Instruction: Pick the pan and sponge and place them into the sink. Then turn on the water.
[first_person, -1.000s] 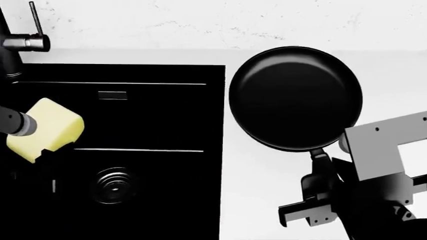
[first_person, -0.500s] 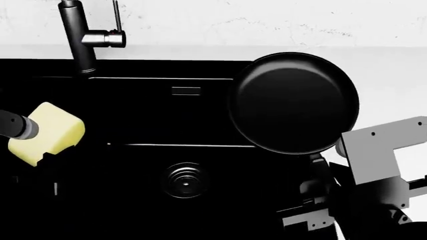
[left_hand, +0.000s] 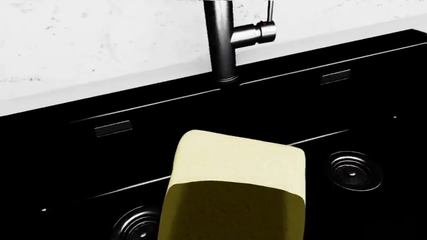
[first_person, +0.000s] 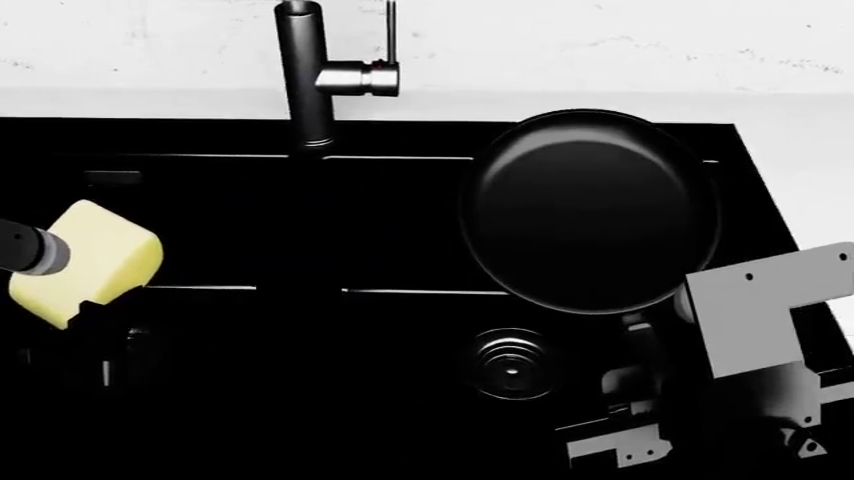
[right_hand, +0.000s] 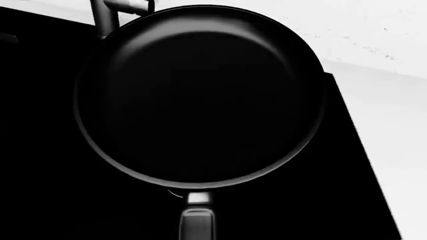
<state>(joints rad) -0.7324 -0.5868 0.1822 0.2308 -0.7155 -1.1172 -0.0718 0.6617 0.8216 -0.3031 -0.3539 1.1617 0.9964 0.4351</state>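
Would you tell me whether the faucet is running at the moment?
Off: no water shows below the faucet in the head view, and its lever stands upright.

Pan (first_person: 587, 208) handle end cut off in wrist view; sponge (left_hand: 233, 192) likewise.

Pan (first_person: 587, 210) matte black, smooth. Sponge (first_person: 87, 260) pale yellow, soft matt. Sink (first_person: 400, 240) glossy black. Faucet (first_person: 310, 75) satin dark metal.
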